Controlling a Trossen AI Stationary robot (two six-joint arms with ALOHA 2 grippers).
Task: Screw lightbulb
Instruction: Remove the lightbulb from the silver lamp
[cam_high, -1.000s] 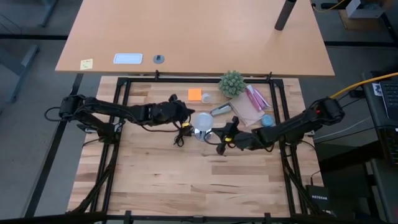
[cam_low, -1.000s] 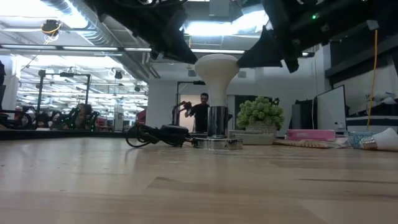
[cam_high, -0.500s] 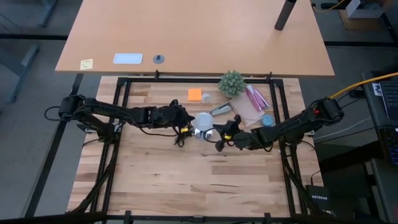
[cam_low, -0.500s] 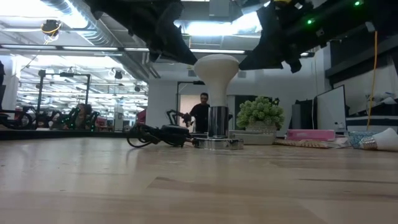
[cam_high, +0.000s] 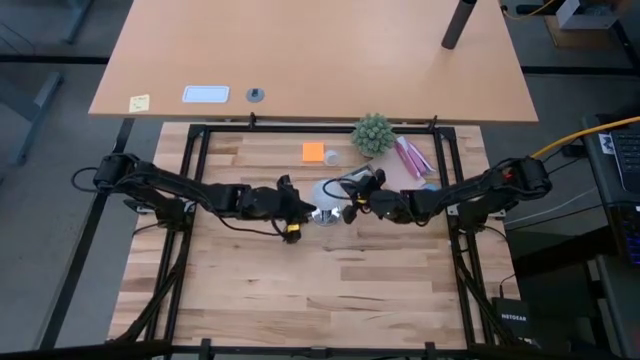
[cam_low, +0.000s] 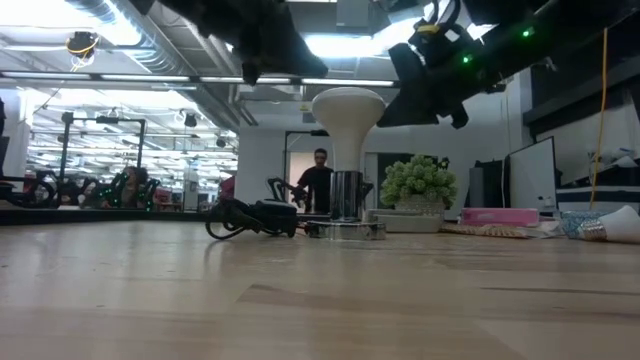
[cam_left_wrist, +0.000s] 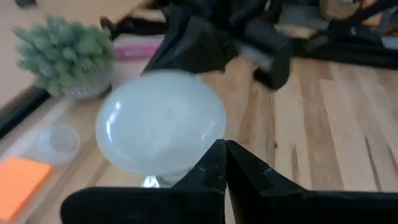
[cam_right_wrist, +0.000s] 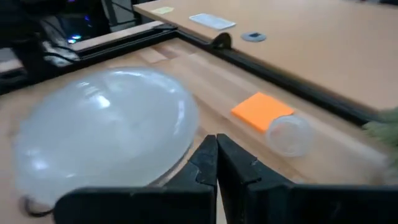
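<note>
The white lightbulb stands upright, its neck in a shiny socket on the silver round base in the middle of the table. My left gripper is shut, raised beside the bulb's head on its left, with a gap between them. My right gripper is shut at head height on the bulb's right, its tip close to the head's rim. Each wrist view shows shut fingertips before the frosted head. My right gripper has its shut fingertips right at the edge of the bulb's head, coming level from the table's right. I cannot tell whether they touch it. My left gripper touches nothing.
Behind the bulb lie a small green plant, an orange note pad, a clear little cup, a grey metal piece and a pink packet. A black cord runs left from the base. A person stands far off in the room.
My left gripper has swung toward the table's near edge, past the bulb's left side. My right gripper has swung toward the far edge, up to the bulb's right side. Both stayed shut. The bulb and base stand where they were.
</note>
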